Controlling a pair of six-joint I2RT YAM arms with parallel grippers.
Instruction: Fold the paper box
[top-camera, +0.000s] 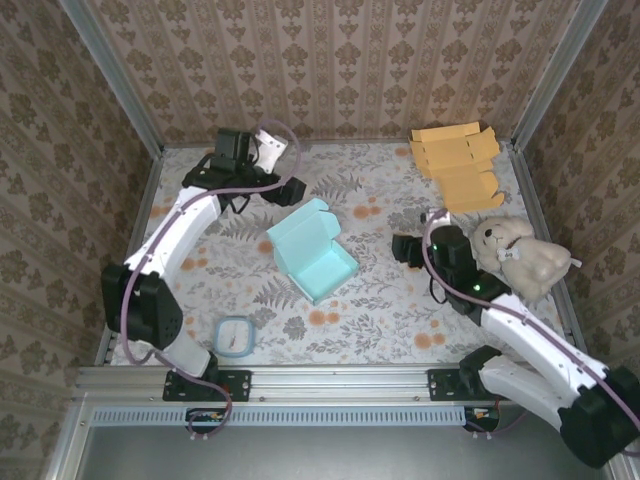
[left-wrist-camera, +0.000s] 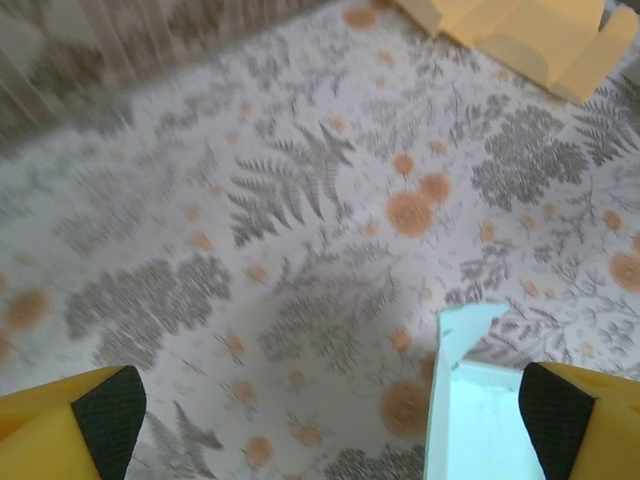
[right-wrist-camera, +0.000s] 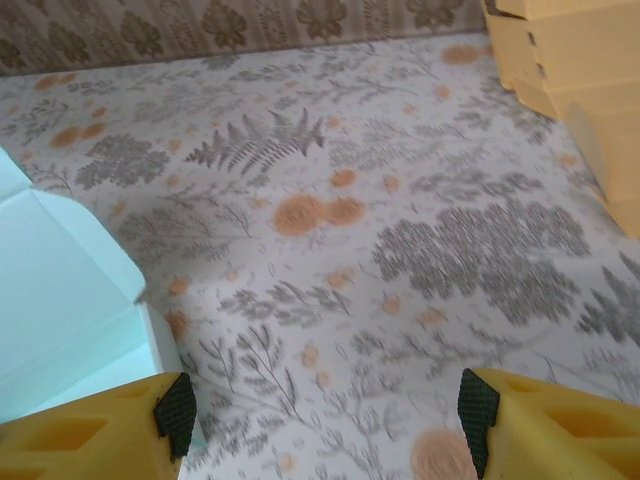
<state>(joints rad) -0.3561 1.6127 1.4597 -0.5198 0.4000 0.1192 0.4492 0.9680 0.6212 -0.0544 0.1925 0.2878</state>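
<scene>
The pale teal paper box (top-camera: 312, 252) sits mid-table with its lid flap standing open toward the back left. My left gripper (top-camera: 292, 190) hovers just behind the box's far corner, apart from it and open. In the left wrist view the left gripper (left-wrist-camera: 330, 415) has its black pads (left-wrist-camera: 105, 415) spread wide, and a corner of the box (left-wrist-camera: 480, 400) sits near the right one. My right gripper (top-camera: 405, 248) is to the right of the box, open and holding nothing. The right wrist view has the right gripper (right-wrist-camera: 326, 410) over bare cloth, with the box (right-wrist-camera: 60, 300) beside its left finger.
Flat orange cardboard boxes (top-camera: 457, 163) lie stacked at the back right, also seen as orange cardboard (right-wrist-camera: 570, 60) in the right wrist view. A tan teddy bear (top-camera: 520, 255) lies by the right arm. A small blue-rimmed ring (top-camera: 234, 336) rests near the front left. Patterned walls enclose the table.
</scene>
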